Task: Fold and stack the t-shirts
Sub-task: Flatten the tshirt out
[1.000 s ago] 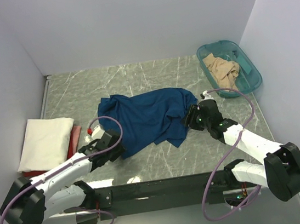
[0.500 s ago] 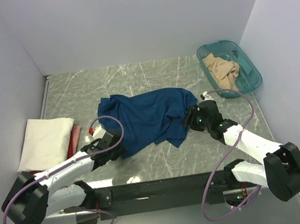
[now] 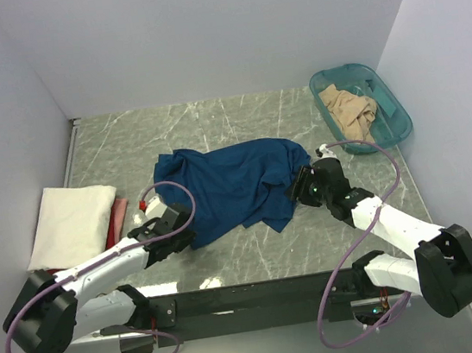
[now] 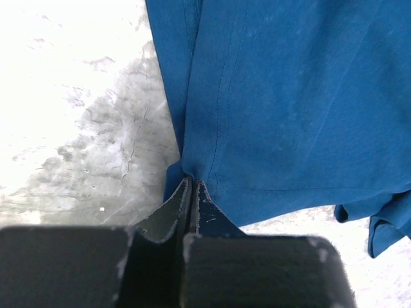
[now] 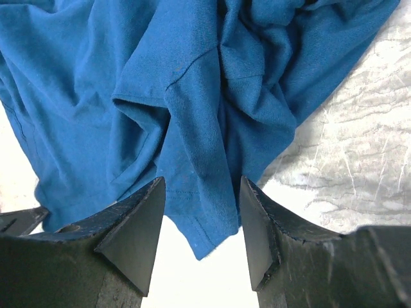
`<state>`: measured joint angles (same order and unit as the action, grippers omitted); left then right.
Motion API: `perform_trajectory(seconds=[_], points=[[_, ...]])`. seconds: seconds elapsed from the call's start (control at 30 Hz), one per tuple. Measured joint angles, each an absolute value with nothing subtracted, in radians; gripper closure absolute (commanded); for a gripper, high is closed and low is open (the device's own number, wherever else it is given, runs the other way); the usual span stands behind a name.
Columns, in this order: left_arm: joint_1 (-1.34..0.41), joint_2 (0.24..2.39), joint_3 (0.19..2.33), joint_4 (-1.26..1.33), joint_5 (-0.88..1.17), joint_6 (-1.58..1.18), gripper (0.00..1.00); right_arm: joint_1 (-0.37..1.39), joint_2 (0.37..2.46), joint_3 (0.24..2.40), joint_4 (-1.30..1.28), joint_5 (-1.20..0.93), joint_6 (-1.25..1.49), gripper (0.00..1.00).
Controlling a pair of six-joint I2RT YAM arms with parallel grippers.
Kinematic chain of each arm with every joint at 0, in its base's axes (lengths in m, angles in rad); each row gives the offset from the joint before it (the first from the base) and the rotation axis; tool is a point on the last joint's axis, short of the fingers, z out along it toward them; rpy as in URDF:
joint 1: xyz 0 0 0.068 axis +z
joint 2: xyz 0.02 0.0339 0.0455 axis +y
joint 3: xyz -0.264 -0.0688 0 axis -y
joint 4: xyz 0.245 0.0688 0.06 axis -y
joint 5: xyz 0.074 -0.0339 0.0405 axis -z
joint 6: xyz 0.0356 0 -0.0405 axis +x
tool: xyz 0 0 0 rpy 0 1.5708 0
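1. Four shirts: a blue shirt point(image 3: 233, 185) left of the tub point(image 3: 397, 127), a folded white shirt point(image 3: 72, 222) far left of the tub, a folded red shirt under the white one, and a tan shirt point(image 3: 350, 114) inside the tub.
2. One tub, of teal plastic.
3. Two grippers: the left gripper point(image 4: 191, 189) and the right gripper point(image 5: 202, 186), the right one nearer the tub.
4. One table point(image 3: 238, 124) under the tub.

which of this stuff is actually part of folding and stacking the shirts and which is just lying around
Part of the job:
- blue t-shirt, crumpled mid-table
- cream-white t-shirt, folded at the left
- tan t-shirt, bunched in the tub
- red t-shirt, folded under the cream-white t-shirt

Just lying about:
- teal tub, far right corner
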<state>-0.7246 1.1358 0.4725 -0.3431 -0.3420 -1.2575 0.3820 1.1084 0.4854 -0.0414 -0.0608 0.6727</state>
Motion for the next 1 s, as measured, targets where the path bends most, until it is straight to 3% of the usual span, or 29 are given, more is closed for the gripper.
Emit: perform_trajectory(seconds=[0.7,1.0], points=[[-0.678,0.938,0.562,-0.481,-0.494,-1.19,0.99,0.442,1.24,0.534,-0.038,-0.001,0.672,0.47],[-0.628,0.911,0.567,-0.487,-0.491,-1.145,0.99,0.452,1.274,0.592,-0.054,0.076,0.667,0.67]])
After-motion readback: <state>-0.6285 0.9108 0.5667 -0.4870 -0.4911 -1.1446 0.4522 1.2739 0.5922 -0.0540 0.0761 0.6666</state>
